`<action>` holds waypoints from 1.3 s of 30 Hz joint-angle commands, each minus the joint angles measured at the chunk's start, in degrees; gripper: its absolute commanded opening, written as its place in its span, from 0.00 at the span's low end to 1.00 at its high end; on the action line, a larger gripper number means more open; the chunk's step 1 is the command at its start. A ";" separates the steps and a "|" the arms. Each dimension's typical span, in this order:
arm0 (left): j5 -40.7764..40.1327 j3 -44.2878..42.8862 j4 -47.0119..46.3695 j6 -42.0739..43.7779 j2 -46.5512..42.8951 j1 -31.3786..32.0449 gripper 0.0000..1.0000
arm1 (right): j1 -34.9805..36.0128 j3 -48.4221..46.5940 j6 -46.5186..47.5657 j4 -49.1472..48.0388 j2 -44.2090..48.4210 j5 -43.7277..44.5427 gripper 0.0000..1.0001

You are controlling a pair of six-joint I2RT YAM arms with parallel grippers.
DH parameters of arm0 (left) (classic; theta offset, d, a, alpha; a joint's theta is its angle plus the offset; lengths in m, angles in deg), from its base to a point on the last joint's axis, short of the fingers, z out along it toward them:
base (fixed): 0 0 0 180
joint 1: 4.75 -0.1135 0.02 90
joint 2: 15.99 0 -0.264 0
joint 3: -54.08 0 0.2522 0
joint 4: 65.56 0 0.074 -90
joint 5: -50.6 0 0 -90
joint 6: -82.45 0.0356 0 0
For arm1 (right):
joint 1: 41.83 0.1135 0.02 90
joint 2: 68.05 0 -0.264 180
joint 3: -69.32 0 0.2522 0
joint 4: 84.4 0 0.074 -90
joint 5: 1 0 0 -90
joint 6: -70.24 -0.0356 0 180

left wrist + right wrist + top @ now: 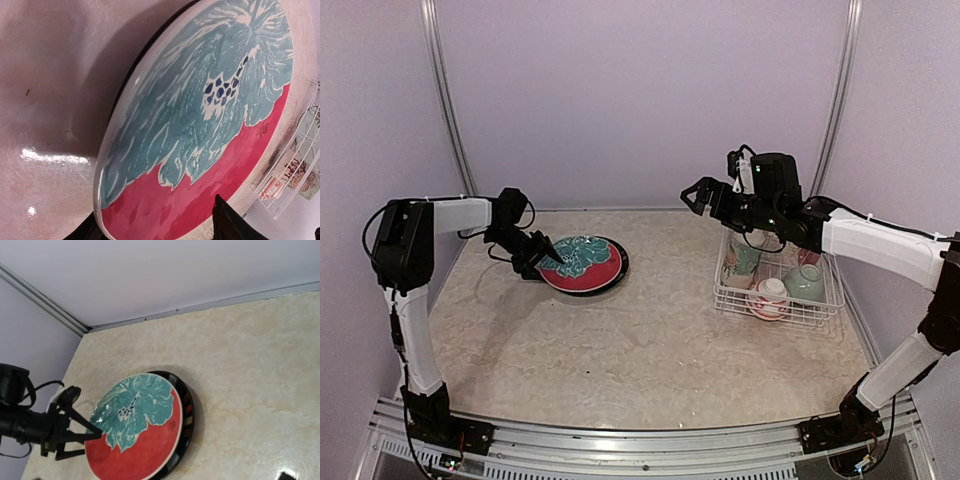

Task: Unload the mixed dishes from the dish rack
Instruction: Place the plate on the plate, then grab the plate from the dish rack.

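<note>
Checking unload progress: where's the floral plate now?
Top view: floral plate lies left of centre on the table, outside the dish rack, with the left tool at its left rim.

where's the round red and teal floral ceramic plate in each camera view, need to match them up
top external: the red and teal floral ceramic plate is left of centre on the table.
left wrist: the plate fills most of the frame, seen close and at a slant.
right wrist: the plate is at lower left.
shared landmark: the left gripper, its black fingers at the plate's rim in all three views.
</note>
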 commanded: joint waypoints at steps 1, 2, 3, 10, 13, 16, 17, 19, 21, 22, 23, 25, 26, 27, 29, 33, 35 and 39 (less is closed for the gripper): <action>-3.53 -4.27 2.76 2.68 1.62 1.79 0.64 | -0.32 -0.48 0.37 -0.28 0.27 0.47 1.00; -4.54 -4.92 3.38 3.21 1.92 2.23 0.67 | -0.29 -0.25 0.29 -0.45 0.35 0.44 1.00; -5.09 -5.54 4.03 3.80 2.16 2.70 0.73 | -0.31 0.01 0.27 -0.59 0.51 0.44 1.00; -10.56 -9.73 9.88 5.91 4.44 4.49 0.80 | -0.29 1.38 0.08 -0.83 1.68 0.87 1.00; -12.54 -9.99 10.81 6.03 3.56 4.29 0.85 | -0.23 1.66 0.46 -0.11 2.30 1.70 1.00; -13.07 -10.79 12.01 6.16 3.07 3.92 0.90 | -0.25 1.72 0.92 1.38 2.81 3.03 1.00; -13.19 -11.25 12.67 6.24 3.22 3.96 0.90 | -0.31 1.83 1.10 1.64 3.09 3.57 1.00; -12.98 -11.43 13.12 6.43 3.27 3.82 0.91 | -0.33 2.11 1.26 1.96 3.66 4.29 1.00; -12.89 -11.29 13.10 6.60 2.68 4.02 0.91 | -0.32 2.00 1.76 2.92 3.92 5.23 1.00; -12.88 -11.04 13.05 6.73 1.97 4.11 0.91 | -0.29 1.76 2.04 3.71 3.91 5.94 1.00; -12.93 -10.73 12.75 6.90 1.39 4.26 0.91 | -0.34 1.50 2.34 4.54 3.96 6.64 1.00; -12.57 -9.25 11.43 7.48 -0.53 4.59 0.92 | -0.31 1.07 3.28 6.26 4.12 8.09 1.00; -12.29 -8.25 10.42 7.57 -2.52 4.73 0.94 | -0.30 0.90 3.70 7.14 4.14 8.77 1.00; -12.33 -7.01 9.33 7.77 -4.42 5.08 0.96 | -0.32 0.51 4.15 8.22 4.22 9.69 1.00; -12.56 -4.87 7.06 8.37 -8.59 5.55 0.99 | -0.29 -0.43 5.24 10.91 4.17 11.92 1.00; -15.47 -2.10 4.95 9.53 -15.76 6.81 0.99 | -0.55 -2.99 7.59 17.94 4.10 18.29 1.00; -16.86 -1.08 4.21 9.69 -18.41 7.30 0.99 | -0.71 -4.33 8.14 21.53 4.00 21.83 1.00; -17.88 1.84 0.98 9.72 -24.64 7.92 0.99 | -1.39 -8.50 7.60 29.43 1.98 29.93 1.00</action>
